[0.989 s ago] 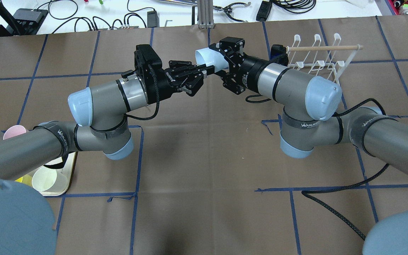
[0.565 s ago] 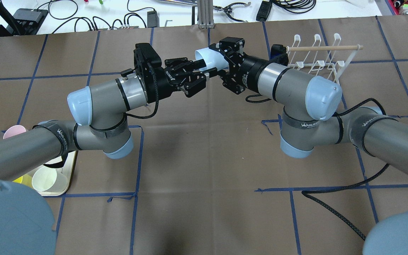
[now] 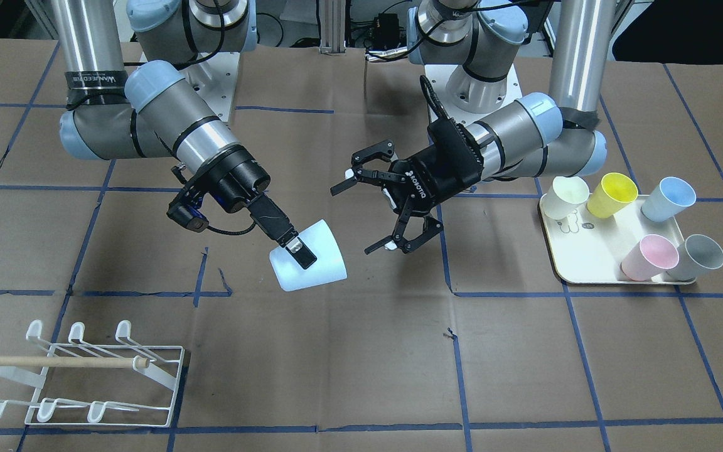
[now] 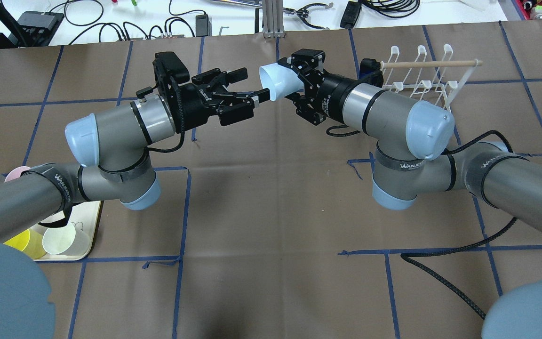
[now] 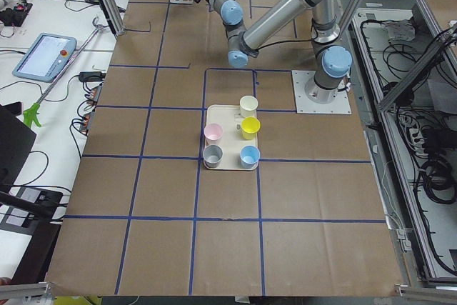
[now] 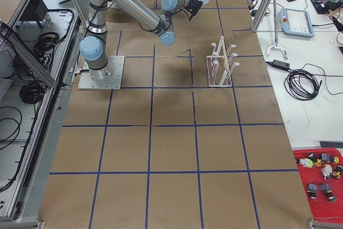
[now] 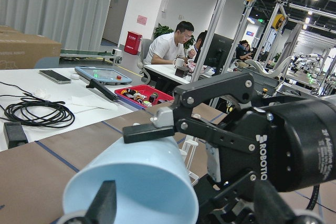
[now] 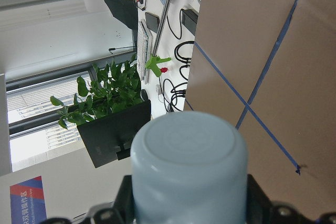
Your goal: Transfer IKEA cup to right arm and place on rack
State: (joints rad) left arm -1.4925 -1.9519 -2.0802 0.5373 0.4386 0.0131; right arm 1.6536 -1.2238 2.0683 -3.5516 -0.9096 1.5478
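Handover looks done. Compared with a second ago:
- Left gripper (image 3: 361,216) off the IKEA cup (image 3: 308,263). Jaws wide and empty, still close to the cup's mouth. Backed away toward own side, with little or no gap to the rim in the overhead view.
- Right gripper (image 3: 302,256) unmoved. Jaws narrow, clamped across the cup body, mouth facing the left gripper.
- Cup in the same spot, tilted in mid-air above the middle of the desk (image 3: 361,376), carried by the right arm alone. No sag or slip visible after the release.

So, transfer half complete and placement half not started.
- Rack (image 3: 85,376) well apart from the cup, on the right arm's side, prongs bare.
- Next, probably: swing the right arm over, turn the cup mouth-down, drop over a prong.
- Worth watching: grip sits on a smooth tapered wall, so some chance of slip during reorientation.
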